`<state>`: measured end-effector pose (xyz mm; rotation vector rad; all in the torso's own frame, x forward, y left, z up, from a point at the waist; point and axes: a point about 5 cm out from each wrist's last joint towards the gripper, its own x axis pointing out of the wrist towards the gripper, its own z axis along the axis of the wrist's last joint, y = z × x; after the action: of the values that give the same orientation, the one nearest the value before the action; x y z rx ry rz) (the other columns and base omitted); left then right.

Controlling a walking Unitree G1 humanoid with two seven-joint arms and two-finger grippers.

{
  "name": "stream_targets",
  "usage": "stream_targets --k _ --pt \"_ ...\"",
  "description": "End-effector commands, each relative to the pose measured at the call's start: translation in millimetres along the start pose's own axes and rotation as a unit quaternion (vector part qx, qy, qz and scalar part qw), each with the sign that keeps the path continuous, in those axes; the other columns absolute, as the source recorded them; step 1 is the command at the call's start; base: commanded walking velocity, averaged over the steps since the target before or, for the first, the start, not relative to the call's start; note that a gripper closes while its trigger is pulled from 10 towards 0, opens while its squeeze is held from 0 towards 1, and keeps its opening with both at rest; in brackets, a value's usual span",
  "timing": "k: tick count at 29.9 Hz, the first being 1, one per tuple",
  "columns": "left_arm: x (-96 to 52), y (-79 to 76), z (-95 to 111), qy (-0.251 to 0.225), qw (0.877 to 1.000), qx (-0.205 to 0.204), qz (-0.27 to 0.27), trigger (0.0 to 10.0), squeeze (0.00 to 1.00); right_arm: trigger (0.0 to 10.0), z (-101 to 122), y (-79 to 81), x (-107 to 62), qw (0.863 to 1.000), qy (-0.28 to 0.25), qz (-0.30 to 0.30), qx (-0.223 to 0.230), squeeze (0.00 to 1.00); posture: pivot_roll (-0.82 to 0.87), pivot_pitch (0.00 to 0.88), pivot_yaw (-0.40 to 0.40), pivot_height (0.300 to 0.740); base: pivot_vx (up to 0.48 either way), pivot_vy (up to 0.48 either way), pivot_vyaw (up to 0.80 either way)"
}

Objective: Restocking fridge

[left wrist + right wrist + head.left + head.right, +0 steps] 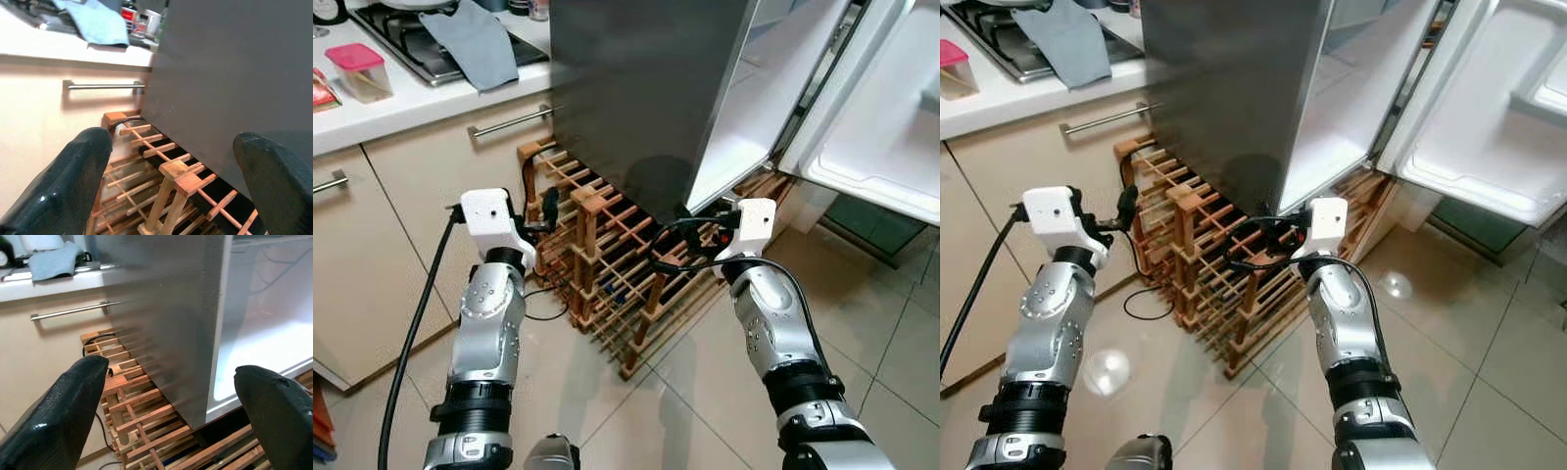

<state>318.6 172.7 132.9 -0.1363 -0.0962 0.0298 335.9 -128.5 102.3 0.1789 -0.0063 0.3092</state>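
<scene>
The fridge (646, 88) stands ahead with its grey side wall facing me. Its door (891, 127) is swung open to the right, and the white inside (754, 108) looks bare where it shows. My left gripper (540, 217) is raised in front of the fridge's lower left corner, open and holding nothing. My right gripper (680, 240) hangs near the lower front corner of the fridge, just below the doorway, also open and holding nothing. In the wrist views, the left fingers (73, 181) and right fingers (68, 411) are spread wide apart.
A wooden wine rack (607, 264) lies under and in front of the fridge, between my arms. A counter (401, 103) to the left carries a hob, a grey-blue cloth (475, 44) and a pink-lidded box (360, 69). Cabinet handles (509, 122) stick out. Tiled floor (862, 323) lies to the right.
</scene>
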Motion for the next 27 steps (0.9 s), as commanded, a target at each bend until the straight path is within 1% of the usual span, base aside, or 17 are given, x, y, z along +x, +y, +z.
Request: stream_targets --k 1,2,4,7,8,9,12,13,14,15,17,19,21,23,24,26,27 --pt "1.2 2.1 -1 0.000 1.000 -0.004 0.011 10.0 0.00 10.0 -1 -0.4 -0.4 1.000 0.007 0.009 -0.016 0.00 0.10 0.000 -0.135 0.740 0.000 0.454 0.00" --pt "2.6 5.9 2 -0.005 1.000 -0.003 0.028 10.0 0.00 10.0 -7 1.7 -1.1 0.999 0.024 0.016 -0.028 0.00 0.09 0.000 -0.137 0.740 0.000 0.450 0.00" --pt "3.1 5.9 5 -0.009 0.999 -0.003 0.033 10.0 0.00 10.0 -7 2.4 -1.5 0.999 0.027 0.024 -0.034 0.00 0.09 0.000 -0.136 0.740 0.000 0.450 0.00" --pt "3.5 -3.8 5 -0.014 1.000 0.011 0.009 10.0 0.00 10.0 -6 -1.6 -2.6 0.999 0.021 0.021 -0.030 0.00 0.06 0.000 -0.116 0.740 0.000 0.101 0.67" --pt "5.2 -2.9 2 -0.006 1.000 0.008 0.010 10.0 0.00 10.0 -5 -3.1 -0.8 1.000 0.015 0.006 -0.020 0.00 0.05 0.000 -0.102 0.740 0.000 0.000 0.61" --pt "6.3 -2.1 2 -0.005 1.000 0.006 0.010 10.0 0.00 10.0 -3 -1.8 0.4 1.000 0.010 0.004 -0.017 0.00 0.05 0.000 -0.095 0.740 0.000 0.000 0.58" --pt "9.3 -4.9 5 -0.012 1.000 0.009 -0.001 10.0 0.00 10.0 1 0.6 2.7 1.000 -0.004 0.003 -0.021 0.00 0.04 0.000 -0.076 0.740 0.000 0.000 0.57" --pt "11.7 -9.3 9 -0.021 0.999 0.034 -0.012 10.0 0.00 10.0 4 -0.2 3.4 1.000 -0.013 -0.004 -0.019 0.00 0.04 0.000 -0.064 0.740 0.000 0.000 0.55" --pt "12.9 -9.3 11 -0.024 0.999 0.046 -0.016 10.0 0.00 10.0 4 0.9 4.3 1.000 -0.016 -0.007 -0.019 0.00 0.04 0.000 -0.057 0.740 0.000 0.000 0.55" --pt "13.9 -11.2 14 -0.031 0.996 0.077 -0.023 10.0 0.00 10.0 5 1.4 4.4 1.000 -0.020 -0.007 -0.017 0.00 0.04 0.000 -0.050 0.740 0.000 0.000 0.54" --pt "16.3 -11.6 19 -0.040 0.992 0.116 -0.027 10.0 0.00 10.0 4 4.2 4.7 1.000 -0.023 -0.005 -0.013 0.00 0.04 0.000 -0.029 0.740 0.000 0.000 0.53" --pt "18.1 -9.8 18 -0.032 0.993 0.113 -0.017 10.0 0.00 10.0 2 4.3 4.5 1.000 -0.022 -0.007 -0.009 0.00 0.04 0.000 -0.017 0.740 0.000 0.000 0.53" --pt "19.1 -11.6 17 -0.028 0.994 0.103 -0.031 10.0 0.00 10.0 1 4.4 4.8 1.000 -0.024 -0.012 0.000 0.00 0.04 0.000 -0.007 0.740 0.000 0.000 0.52" --pt "19.5 -9.9 16 -0.023 0.991 0.126 -0.030 10.0 0.00 10.0 2 5.4 5.2 0.999 -0.029 -0.015 0.008 0.00 0.03 0.000 0.001 0.740 0.000 0.000 0.52" --pt "19.4 -7.4 15 -0.019 0.991 0.132 -0.026 10.0 0.00 10.0 2 6.3 5.2 0.999 -0.032 -0.014 0.009 0.00 0.02 0.000 0.007 0.740 0.000 0.000 0.51" --pt "18.1 -1.6 11 -0.008 0.991 0.132 -0.022 10.0 0.00 10.0 3 7.4 4.2 0.999 -0.036 -0.013 0.008 0.00 0.02 0.000 0.009 0.740 0.000 0.000 0.50" --pt "16.1 3.2 9 -0.001 0.989 0.145 -0.019 10.0 0.00 10.0 2 5.9 2.6 0.999 -0.035 -0.015 0.009 0.00 0.01 0.000 0.007 0.740 0.000 0.000 0.50"
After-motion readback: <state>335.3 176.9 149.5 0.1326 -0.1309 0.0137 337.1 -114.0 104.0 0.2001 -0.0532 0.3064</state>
